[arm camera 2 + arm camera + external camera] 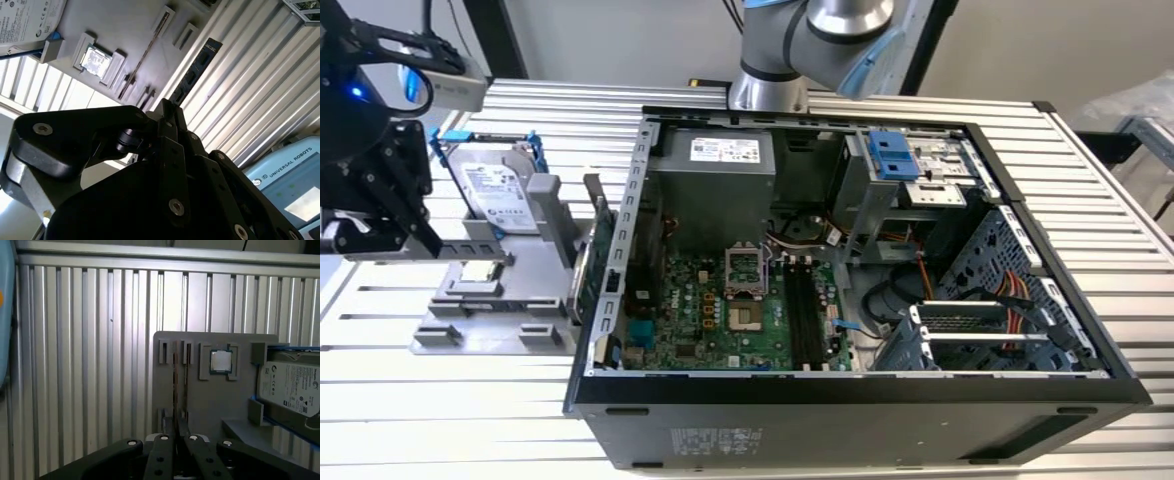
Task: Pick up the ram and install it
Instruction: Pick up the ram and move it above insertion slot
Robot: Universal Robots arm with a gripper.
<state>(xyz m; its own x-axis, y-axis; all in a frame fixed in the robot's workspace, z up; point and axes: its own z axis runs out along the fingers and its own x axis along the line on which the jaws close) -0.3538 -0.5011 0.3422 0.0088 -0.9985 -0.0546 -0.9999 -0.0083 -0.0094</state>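
The ram [196, 69] is a long dark stick. It shows flat-on in the second wrist view and as a thin edge-on line [175, 390] in the first wrist view. My gripper [176, 432] is shut on it, one finger on each side, above the front slots of the grey holder [220, 400]. In the second wrist view the gripper [169, 107] meets the ram's near end. In the exterior view the gripper [360, 235] hangs at the far left, beside the holder [494, 320].
The holder also carries a silver hard drive [494, 190] in a blue frame and a small square processor chip [478, 270]. An open computer case [854, 400] lies to the exterior view's right, with black memory slots [803, 310] on its green board. The ribbed metal table [75, 365] surrounds everything.
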